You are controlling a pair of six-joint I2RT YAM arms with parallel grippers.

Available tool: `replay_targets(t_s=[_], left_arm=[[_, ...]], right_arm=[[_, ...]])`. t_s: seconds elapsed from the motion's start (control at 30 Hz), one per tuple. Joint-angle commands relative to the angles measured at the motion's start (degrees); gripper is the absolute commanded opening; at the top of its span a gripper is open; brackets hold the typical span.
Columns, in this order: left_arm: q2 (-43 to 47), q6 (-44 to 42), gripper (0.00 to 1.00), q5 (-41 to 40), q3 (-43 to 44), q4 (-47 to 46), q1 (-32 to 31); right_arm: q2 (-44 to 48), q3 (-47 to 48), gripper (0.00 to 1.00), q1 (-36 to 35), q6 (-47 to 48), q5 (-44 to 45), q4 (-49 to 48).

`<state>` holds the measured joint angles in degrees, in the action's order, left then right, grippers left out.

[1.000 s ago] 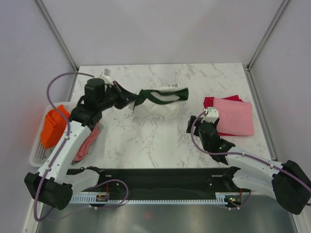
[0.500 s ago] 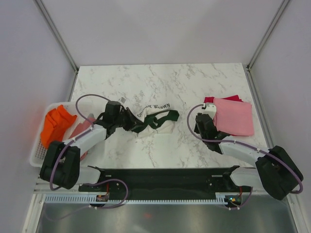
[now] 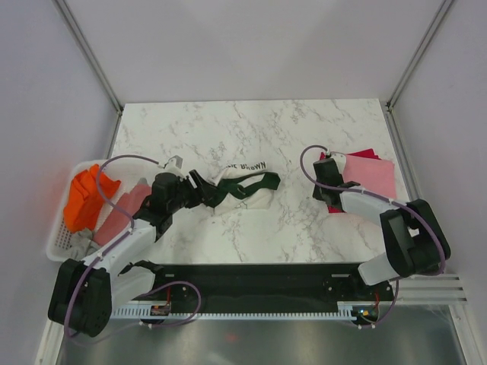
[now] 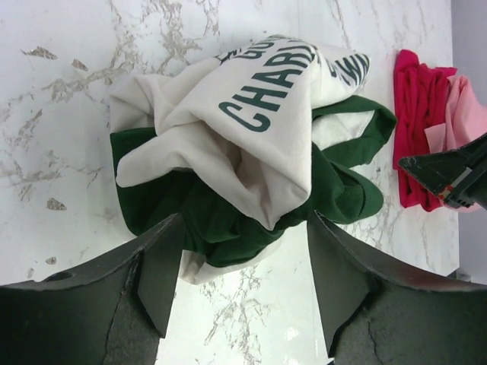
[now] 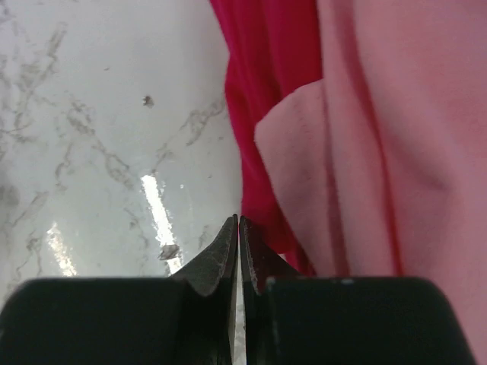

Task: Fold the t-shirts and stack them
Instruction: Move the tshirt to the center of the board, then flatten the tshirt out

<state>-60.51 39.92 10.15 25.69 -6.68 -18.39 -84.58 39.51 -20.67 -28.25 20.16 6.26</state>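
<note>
A crumpled cream t-shirt (image 3: pixel 245 181) with dark green sleeves and printed lettering lies mid-table. It fills the left wrist view as the cream t-shirt (image 4: pixel 228 129). My left gripper (image 3: pixel 204 192) stands open just left of it, and in its own view the left gripper (image 4: pixel 243 262) has jaws wide apart with only the shirt's near hem between them. A folded pink t-shirt (image 3: pixel 369 182) lies on a crimson one (image 3: pixel 333 207) at the right. My right gripper (image 3: pixel 326 188) is at that stack's left edge. In its own view the right gripper (image 5: pixel 239 225) is shut, with nothing between the jaws, beside the crimson shirt (image 5: pixel 266 114) and the pink shirt (image 5: pixel 380 137).
A white slatted basket (image 3: pixel 55 245) sits off the table's left edge, holding an orange shirt (image 3: pixel 85 196), a dusty-rose one (image 3: pixel 122 217) and a grey one (image 3: pixel 76 242). The left wrist view also catches the crimson shirt (image 4: pixel 415 137) and the right gripper (image 4: pixel 449 175).
The left arm swung down and back, laid the cream shirt on the table and opened its jaws. The right gripper moved up to the stack's left edge and shut.
</note>
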Motion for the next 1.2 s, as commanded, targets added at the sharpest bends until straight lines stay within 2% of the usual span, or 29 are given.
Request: replay_targets(t_s=[0.0,0.23,0.43,0.6,0.77,0.83,0.97,1.03,1.17], left_arm=[[2.2,-2.2,0.73,-2.5,-0.6,-4.0,0.0],[3.0,-1.8,0.73,-2.6,-1.2,-4.1,0.0],[3.6,-2.0,0.73,-2.9,-1.3,-4.0,0.1],[3.8,-2.1,0.73,-3.0,-1.5,-4.1,0.0],[4.6,-2.2,0.73,-3.4,-1.8,-3.9,0.0],[5.1,-2.3,0.73,-3.5,-1.9,-3.9,0.1],[5.9,-2.5,0.73,-3.7,-2.1,-4.0,0.0],[6.1,-2.7,0.73,-3.6,-2.1,-4.0,0.0],[5.8,-2.9,0.75,-3.6,-2.2,-4.3,0.0]], right_arm=[[-2.0,3.1,0.09,3.7,-0.1,-2.6,3.1],[-9.9,5.9,0.09,9.6,-1.0,-3.4,5.4],[-12.3,5.8,0.08,14.6,-2.5,-2.6,5.7],[-10.3,5.3,0.08,18.0,-3.3,-1.0,6.7],[-3.2,3.0,0.11,19.1,-4.5,1.7,6.3],[2.2,0.7,0.18,19.0,-3.7,-1.0,4.0],[13.1,-4.0,0.48,18.0,-0.5,-7.9,-0.3],[17.8,-5.1,0.54,16.6,0.2,-11.5,-1.0],[20.2,-4.6,0.57,12.4,1.4,-15.3,-0.5]])
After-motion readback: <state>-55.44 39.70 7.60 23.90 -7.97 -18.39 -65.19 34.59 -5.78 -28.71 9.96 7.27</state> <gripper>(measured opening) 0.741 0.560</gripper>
